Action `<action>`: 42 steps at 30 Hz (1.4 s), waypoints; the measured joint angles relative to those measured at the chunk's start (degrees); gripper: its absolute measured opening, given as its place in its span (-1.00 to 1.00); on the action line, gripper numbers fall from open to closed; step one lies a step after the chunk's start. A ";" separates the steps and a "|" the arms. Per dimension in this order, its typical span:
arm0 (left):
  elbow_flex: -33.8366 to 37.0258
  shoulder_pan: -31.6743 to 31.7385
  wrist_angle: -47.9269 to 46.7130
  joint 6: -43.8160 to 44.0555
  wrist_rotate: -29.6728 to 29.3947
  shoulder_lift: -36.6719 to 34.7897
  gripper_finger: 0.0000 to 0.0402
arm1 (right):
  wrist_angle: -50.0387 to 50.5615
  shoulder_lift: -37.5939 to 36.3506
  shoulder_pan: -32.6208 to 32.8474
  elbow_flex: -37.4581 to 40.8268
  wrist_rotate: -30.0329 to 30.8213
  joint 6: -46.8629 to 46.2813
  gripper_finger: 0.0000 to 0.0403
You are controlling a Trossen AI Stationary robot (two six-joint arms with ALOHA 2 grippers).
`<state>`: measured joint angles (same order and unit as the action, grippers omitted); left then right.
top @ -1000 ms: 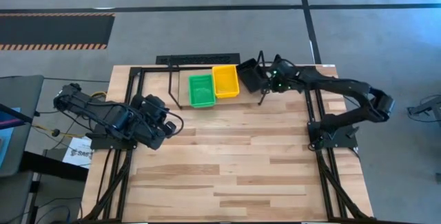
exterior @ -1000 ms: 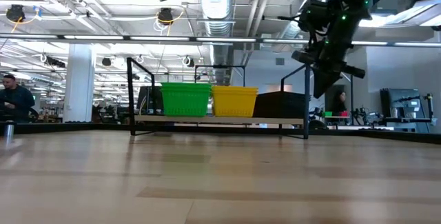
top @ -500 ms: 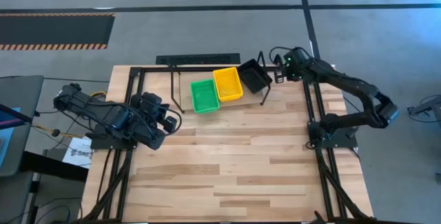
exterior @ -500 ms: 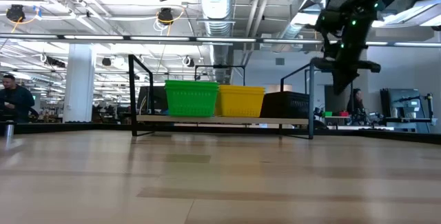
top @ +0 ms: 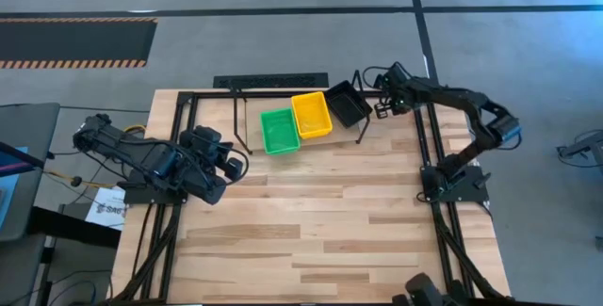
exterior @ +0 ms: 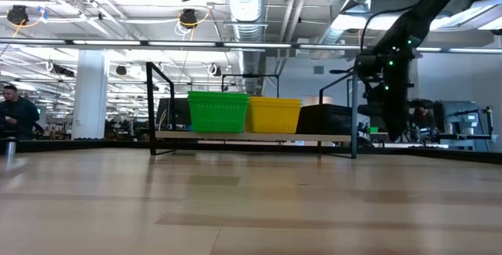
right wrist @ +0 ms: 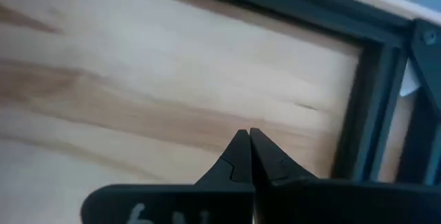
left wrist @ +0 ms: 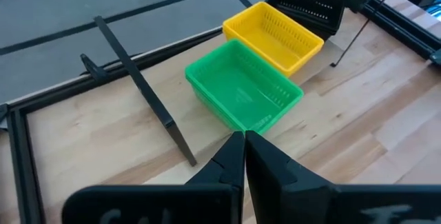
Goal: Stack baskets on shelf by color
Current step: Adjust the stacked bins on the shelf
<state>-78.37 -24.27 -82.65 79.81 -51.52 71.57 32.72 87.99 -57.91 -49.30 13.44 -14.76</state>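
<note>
Change: your right tool [top: 384, 108] has come away from the black basket [top: 346, 104] over the last second; a second ago it was right at that basket's far side, and now it sits just off the shelf's right end, low toward the worktop [top: 320, 212].
Shelf shift: the shelf [exterior: 251, 136] and its whole row have swung a little since then; in the high view the row now sits skewed to the worktop edge, where before it lay nearly square.
Right tool state: fingers pressed together with nothing between them; its own wrist view shows only bare wood and the black frame rail beyond the tips.
Left tool: your left tool [left wrist: 244, 141] is parked at the left side of the worktop, fingers together and empty, pointed toward the green basket [left wrist: 242, 93].
Baskets: green, yellow [top: 311, 115] and black stand in one row on the shelf, green leftmost and black at the right end in the high view; green and yellow touch, and black sits just beside yellow, turned at a slight angle.
Elsewhere: you have no loose basket showing on the worktop in any view.
Reading: to my eye the black basket has just been pushed and the arm is backing out, so that placement looks finished.
Watch: the skewed shelf suggests it got nudged; you would do well to check that the black basket sits fully on the board at the right end loop.
Background: a person shows far off at the left edge of the low view, well clear of both arms.
</note>
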 joint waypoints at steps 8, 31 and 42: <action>0.00 0.00 0.66 0.00 0.31 0.00 -1.00 | -4.28 -1.09 -0.46 -0.13 2.15 0.74 -1.00; 0.00 0.00 1.69 -1.09 0.34 0.01 -1.00 | -7.13 6.64 14.42 -0.20 3.18 -5.77 -1.00; 0.00 0.00 1.54 -1.66 4.37 0.58 -1.00 | 12.43 -1.69 8.51 -0.13 10.90 0.11 -1.00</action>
<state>-78.37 -24.28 -81.10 78.15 -47.15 72.15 45.16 86.30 -49.40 -49.43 24.34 -14.65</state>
